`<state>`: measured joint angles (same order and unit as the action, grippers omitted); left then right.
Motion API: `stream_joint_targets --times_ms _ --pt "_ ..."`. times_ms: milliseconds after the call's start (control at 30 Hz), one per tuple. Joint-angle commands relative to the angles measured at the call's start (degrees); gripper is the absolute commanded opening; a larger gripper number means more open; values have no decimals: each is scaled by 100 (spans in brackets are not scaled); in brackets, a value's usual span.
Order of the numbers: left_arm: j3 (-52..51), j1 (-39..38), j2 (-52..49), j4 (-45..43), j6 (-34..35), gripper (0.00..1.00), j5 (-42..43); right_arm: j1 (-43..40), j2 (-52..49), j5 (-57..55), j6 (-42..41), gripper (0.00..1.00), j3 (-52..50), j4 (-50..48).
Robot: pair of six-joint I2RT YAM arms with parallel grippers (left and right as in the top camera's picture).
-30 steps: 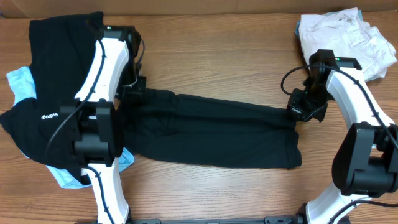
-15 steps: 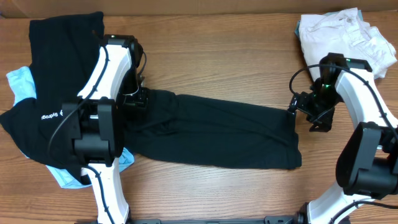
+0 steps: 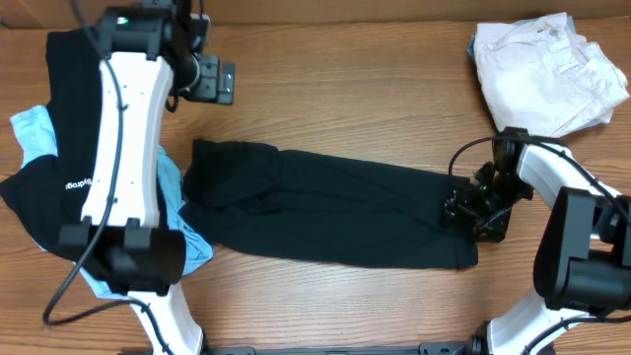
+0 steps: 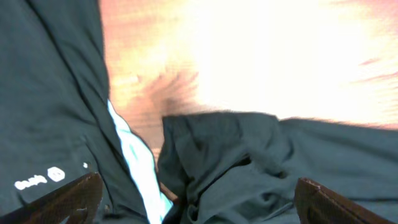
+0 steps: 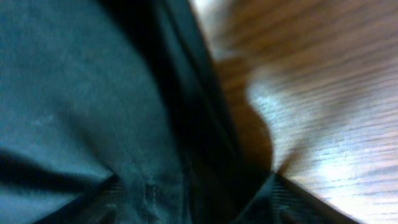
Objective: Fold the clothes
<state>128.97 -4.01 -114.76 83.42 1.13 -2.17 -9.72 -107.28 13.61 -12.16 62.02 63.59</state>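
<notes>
The black trousers (image 3: 335, 212) lie stretched lengthwise across the middle of the wooden tabletop (image 3: 345, 108). Their bunched, wrinkled end is toward the left arm and their straighter end toward the right arm.

The left gripper (image 3: 209, 81) hangs above the far left part of the tabletop, well apart from the trousers and clear of the cloth. In the left wrist view its two fingers (image 4: 68, 199) sit at the bottom corners of the frame, spread wide with nothing between them, so it is released. That view looks down on the crumpled end of the trousers. Beside them are a black shirt (image 4: 43, 93) and a strip of light blue garment (image 4: 134, 155).

The right gripper (image 3: 471, 209) is down low at the right end of the trousers, on the edge of the fabric. In the right wrist view dark cloth fills the left half of the frame close up and reaches between the finger tips. The gripper is still mostly open, closing on the cloth but not yet clenched on it.

A heap of white clothes (image 3: 547, 64) lies at the far right corner, well apart from the trousers.
</notes>
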Motion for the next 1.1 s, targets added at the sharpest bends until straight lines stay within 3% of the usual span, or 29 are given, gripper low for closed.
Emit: stream_joint_targets --times_ms 0,100,167,200,433,733,900,1067 --pt "153 24 122 28 -28 100 42 -28 -28 136 -275 44 -350 -317" --pt "144 26 116 129 -26 100 -15 2 -28 378 -289 28 -590 -656" --pt "133 26 114 144 2 100 -46 0 -28 459 -291 8 -693 -894" --pt "133 26 114 136 72 100 -109 0 -28 455 -291 4 -695 -977" --pt "133 26 114 -129 127 100 -188 -479 -17 702 -221 4 -201 -1088" --pt "133 28 114 -437 125 100 -433 -1351 -7 1252 1130 4 1663 651" --pt "133 63 111 -573 125 100 -439 -1058 59 1567 1635 4 2566 1523" --pt "133 114 109 -697 127 100 -435 -197 240 1563 1668 4 3001 1784"
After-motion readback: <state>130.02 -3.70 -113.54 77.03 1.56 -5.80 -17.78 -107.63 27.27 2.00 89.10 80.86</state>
